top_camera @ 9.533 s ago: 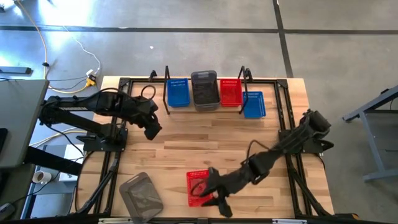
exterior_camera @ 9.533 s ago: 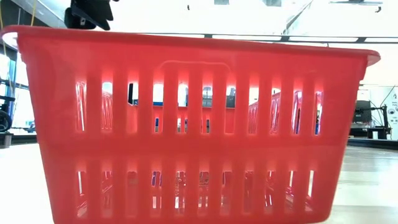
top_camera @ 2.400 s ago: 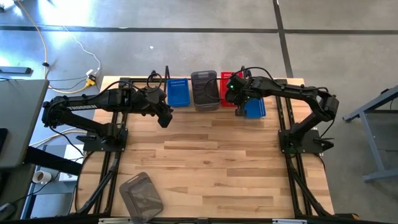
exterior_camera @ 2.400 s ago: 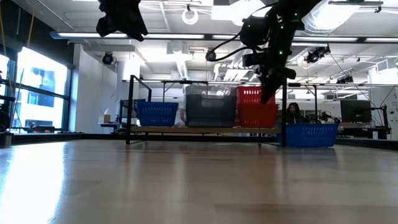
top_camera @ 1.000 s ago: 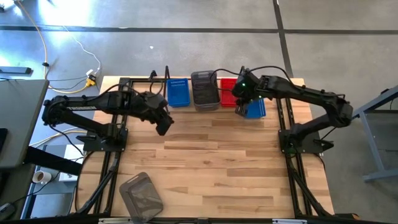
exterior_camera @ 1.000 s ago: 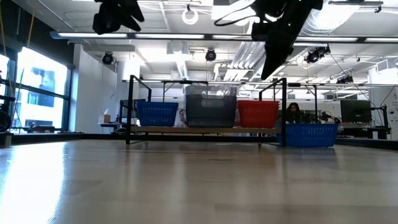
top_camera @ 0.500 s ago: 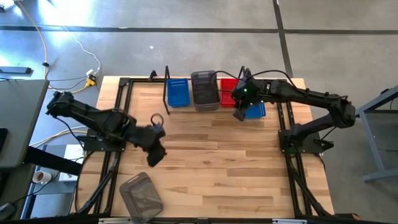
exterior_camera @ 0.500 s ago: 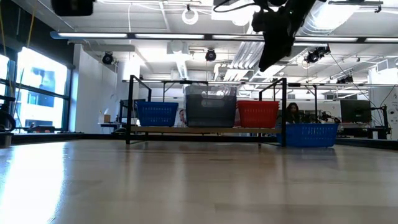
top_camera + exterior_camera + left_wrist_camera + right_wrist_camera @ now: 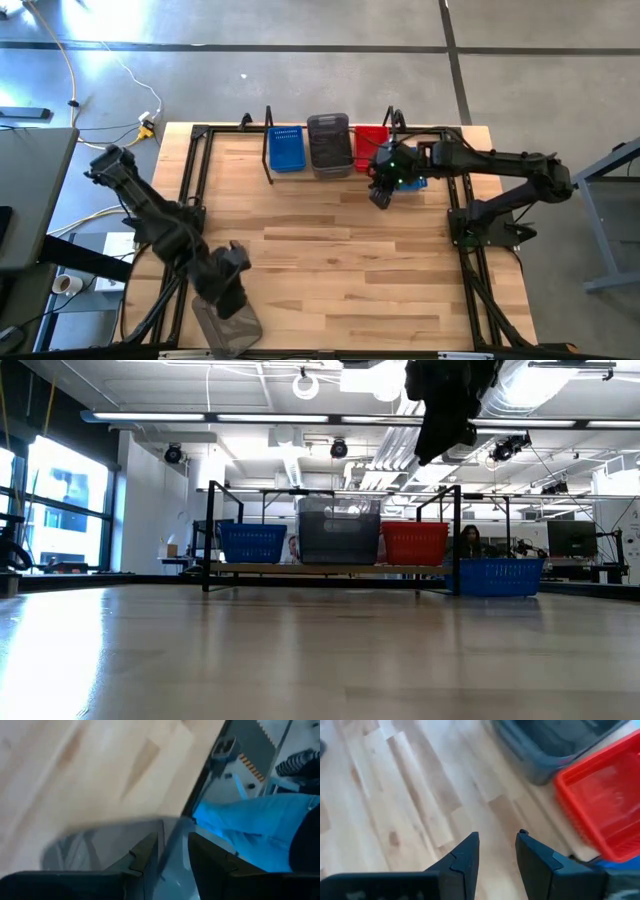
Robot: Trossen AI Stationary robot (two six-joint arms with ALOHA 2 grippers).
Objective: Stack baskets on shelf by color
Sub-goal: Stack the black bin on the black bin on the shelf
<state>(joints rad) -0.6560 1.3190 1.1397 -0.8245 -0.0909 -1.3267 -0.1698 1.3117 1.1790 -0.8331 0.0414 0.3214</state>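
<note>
In the high view the black wire shelf (image 9: 268, 150) at the far edge holds a blue basket (image 9: 287, 150), a grey stack (image 9: 329, 145) and a red stack (image 9: 368, 140). Another blue basket (image 9: 412, 172) rests on the table by the shelf's right post. A lone grey basket (image 9: 228, 325) lies at the near-left corner. My left gripper (image 9: 232, 292) hangs open over it, and in the left wrist view its fingers straddle that grey basket's (image 9: 100, 845) rim. My right gripper (image 9: 382, 192) hovers open in front of the red stack (image 9: 600, 805). My left gripper (image 9: 172, 857) comes from above with one finger on each side of the grey basket's rim (image 9: 171, 837). Whether a finger touches it I cannot tell. The basket lies on the table.
Black rail frames (image 9: 192, 200) run along the table's left and right sides. Bare wood (image 9: 330, 260) fills the middle of the table. In the low view the shelf (image 9: 330, 567) stands across the far side, with the right gripper (image 9: 445, 410) high above it.
My left arm has swung from beside the shelf's blue basket toward the near-left corner and come down over the lone grey basket. My right gripper has moved from the near edge to the red stack. A red basket has gone from the near edge onto the red stack; the other baskets have not moved.
</note>
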